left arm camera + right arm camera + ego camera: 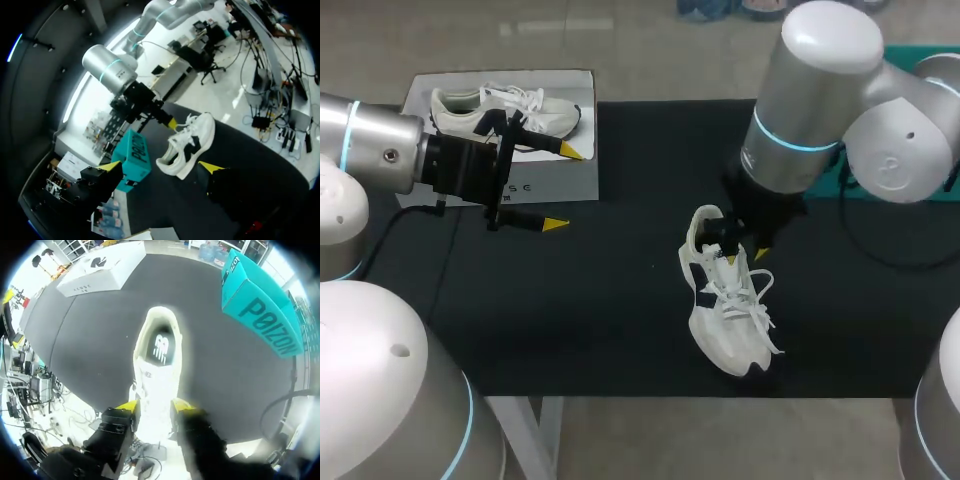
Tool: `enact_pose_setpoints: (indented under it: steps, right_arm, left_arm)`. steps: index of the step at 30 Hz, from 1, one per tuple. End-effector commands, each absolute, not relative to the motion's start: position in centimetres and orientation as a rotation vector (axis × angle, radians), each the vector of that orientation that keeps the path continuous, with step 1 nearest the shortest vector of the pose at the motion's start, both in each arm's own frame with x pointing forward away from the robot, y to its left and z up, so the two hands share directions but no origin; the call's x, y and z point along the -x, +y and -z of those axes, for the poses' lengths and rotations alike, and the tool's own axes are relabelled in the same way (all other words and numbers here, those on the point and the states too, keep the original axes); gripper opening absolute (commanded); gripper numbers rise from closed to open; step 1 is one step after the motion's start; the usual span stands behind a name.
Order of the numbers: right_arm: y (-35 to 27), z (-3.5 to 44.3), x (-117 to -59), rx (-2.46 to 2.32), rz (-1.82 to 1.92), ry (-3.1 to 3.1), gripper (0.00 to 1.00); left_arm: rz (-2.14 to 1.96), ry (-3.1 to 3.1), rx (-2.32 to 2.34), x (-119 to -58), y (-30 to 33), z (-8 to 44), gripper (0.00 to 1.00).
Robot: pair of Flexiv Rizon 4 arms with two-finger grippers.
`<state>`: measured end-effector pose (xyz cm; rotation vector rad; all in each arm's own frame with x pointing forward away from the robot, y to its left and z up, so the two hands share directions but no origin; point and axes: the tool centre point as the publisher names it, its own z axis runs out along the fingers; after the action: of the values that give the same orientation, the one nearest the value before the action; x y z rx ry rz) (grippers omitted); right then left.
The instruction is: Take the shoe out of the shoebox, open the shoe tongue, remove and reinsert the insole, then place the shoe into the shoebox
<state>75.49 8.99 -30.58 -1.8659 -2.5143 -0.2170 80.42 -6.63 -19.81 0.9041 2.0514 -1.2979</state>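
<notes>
Shoe (pixel 725 310) is lying out of box (pixel 575 175), 4 o'clock | right gripper (pixel 155 407) is pinching it | insole (pixel 161 345) is sitting inside, its steps likely waiting | left gripper (pixel 563 187) is hanging open, 10 o'clock

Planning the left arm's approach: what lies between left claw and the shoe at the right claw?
Only bare black mat between left claw and shoe, per head view.

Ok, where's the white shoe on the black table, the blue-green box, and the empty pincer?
White lace-up sneaker (pixel 732 298), head view, on its laces.
Teal cardboard box (pixel 265 315), right wrist view, on its printed side.
Left pincer (pixel 563 187), head view, midway between its yellow tips.
</notes>
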Motion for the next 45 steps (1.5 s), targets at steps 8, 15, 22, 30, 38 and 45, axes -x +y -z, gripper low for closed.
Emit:
enact_pose_setpoints:
  steps: [8,15,22,30,38,45]
  right_arm:
    - [10.8,33.5,-77.1,1.835,0.198,-2.515,0.00]
    - [11.0,34.5,-78.3,1.825,0.194,-2.507,0.00]
    - [10.6,33.6,-78.3,1.817,0.235,-2.501,0.00]
    - [12.6,28.3,-76.7,1.101,0.332,-2.792,0.00]
    - [13.4,28.0,-75.6,0.506,0.031,-2.968,0.00]
    - [13.4,28.0,-75.6,0.506,0.031,-2.968,0.00]
  left_arm:
    - [1.295,2.055,-0.906,-80.4,-6.7,19.8,1.00]
    - [1.295,2.055,-0.906,-80.4,-6.7,19.8,1.00]
    - [1.295,2.055,-0.906,-80.4,-6.7,19.8,1.00]
    - [1.295,2.055,-0.906,-80.4,-6.7,19.8,1.00]
    - [1.295,2.055,-0.906,-80.4,-6.7,19.8,1.00]
    - [1.295,2.055,-0.906,-80.4,-6.7,19.8,1.00]
